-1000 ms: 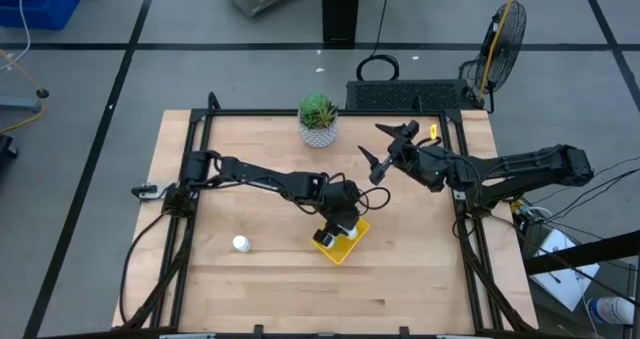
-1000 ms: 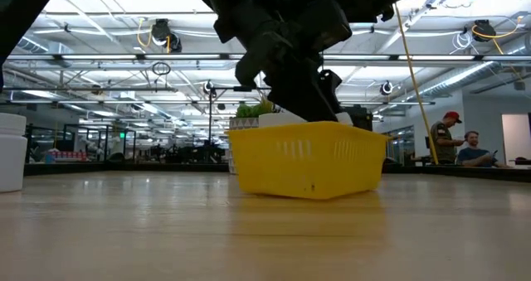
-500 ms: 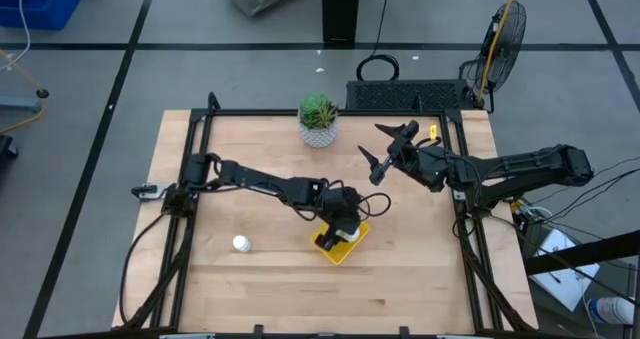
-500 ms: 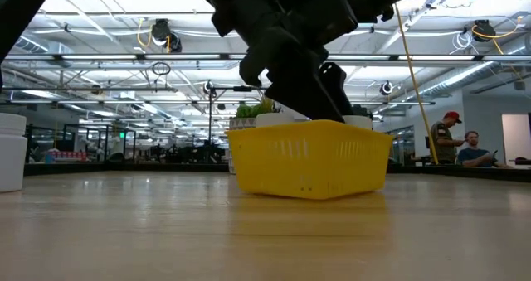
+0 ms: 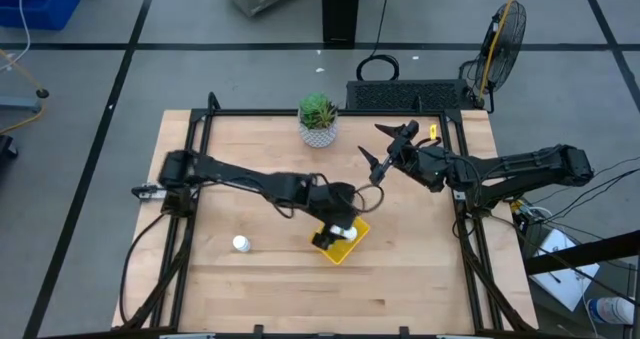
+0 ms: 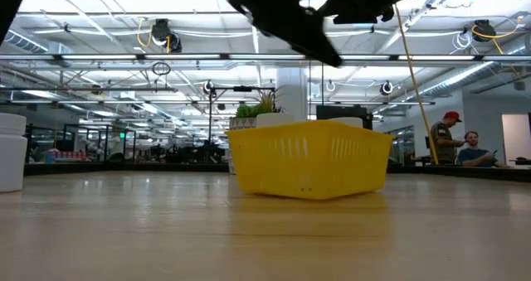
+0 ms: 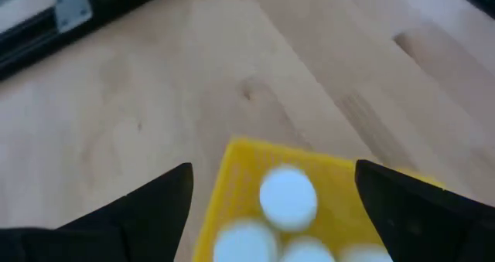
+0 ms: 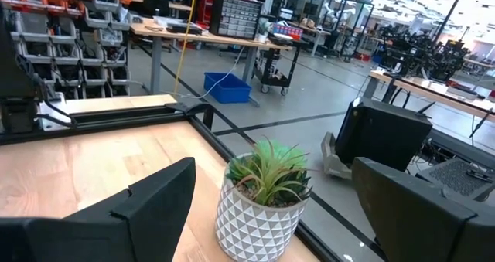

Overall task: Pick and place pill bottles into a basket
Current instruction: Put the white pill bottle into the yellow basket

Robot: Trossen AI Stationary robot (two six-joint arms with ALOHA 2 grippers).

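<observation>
The yellow tray stands on the table's near middle and holds several white pill bottles, upright, caps up. One more bottle stands on the table left of the tray; it also shows in the low view. My left gripper hangs open and empty above the tray, its fingers on either side of it in the left wrist view. My right gripper waits open and empty over the far right part of the table.
A white patterned plant pot stands at the table's far edge, right in front of my right gripper. Black frame rails run along the table's sides. Bare wood lies near the front edge.
My left gripper has gone up out of the yellow tray and now hangs clear above it. The tray stayed in about the same place in the low view while the gripper was down in it.
</observation>
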